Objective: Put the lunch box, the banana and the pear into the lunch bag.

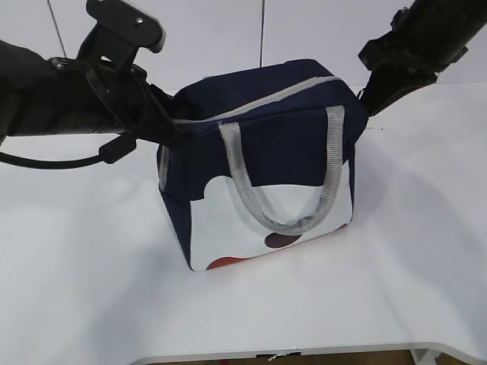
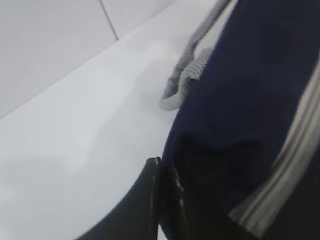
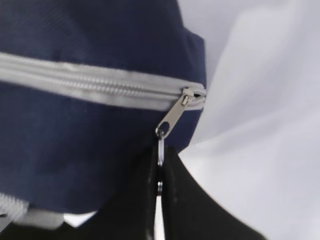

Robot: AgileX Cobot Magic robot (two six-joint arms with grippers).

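The navy lunch bag [image 1: 266, 144] stands upright mid-table, its grey zip [image 1: 281, 97] closed along the top. My left gripper [image 1: 176, 135] is at the bag's upper left corner, shut on the navy fabric [image 2: 250, 100] there; the left wrist view shows its jaws [image 2: 161, 170] pressed together against the cloth. My right gripper [image 1: 364, 97] is at the bag's right end. In the right wrist view it [image 3: 160, 165] is shut on the ring of the zip pull [image 3: 172, 116], which sits at the end of the zip [image 3: 90, 85]. The lunch box, banana and pear are out of view.
The bag rests on a white table [image 1: 91, 289], whose front edge [image 1: 304, 351] runs just below it. A grey webbing handle [image 1: 251, 190] hangs down the bag's front face, and another handle [image 2: 185, 75] hangs at its back. A pale wall stands close behind.
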